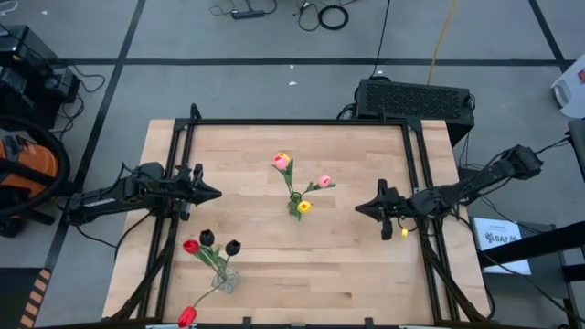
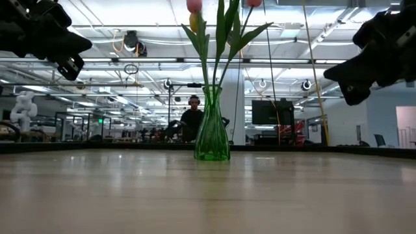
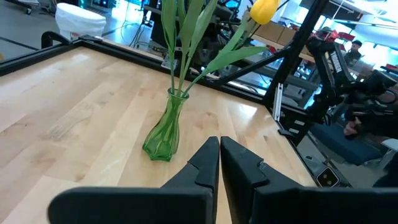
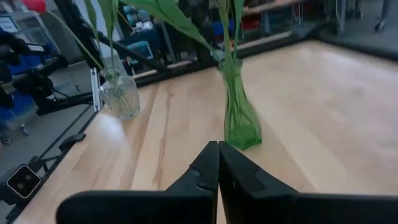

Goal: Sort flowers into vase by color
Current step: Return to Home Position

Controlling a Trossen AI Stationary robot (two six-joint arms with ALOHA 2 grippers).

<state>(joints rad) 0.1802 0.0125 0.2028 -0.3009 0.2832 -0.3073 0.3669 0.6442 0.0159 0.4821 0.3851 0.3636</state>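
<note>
Left gripper (image 1: 217, 194): 9 o'clock of the table (image 1: 366, 265), fingers pressed together, empty. Right gripper (image 1: 358, 207): 3 o'clock, likewise closed, empty. Green vase (image 1: 295, 211), centre, holds pink and yellow tulips (image 1: 304, 206). Clear vase (image 1: 226, 280), 7 o'clock, holds red and black tulips (image 1: 207, 238)

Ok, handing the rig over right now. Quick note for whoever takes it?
The left pincer is shut and empty, raised over the table's left side and pointing at the centre.
The right pincer is shut and empty, raised over the right side and facing the left one.
The green vase stands upright mid-table with the pink and yellow tulips.
The transparent vase is near the table edge on the left arm's half, with the red and black tulips.
Done: no loose flower shows and the colours look sorted.
Left: apparently nothing to place, only parking the arms.
</note>
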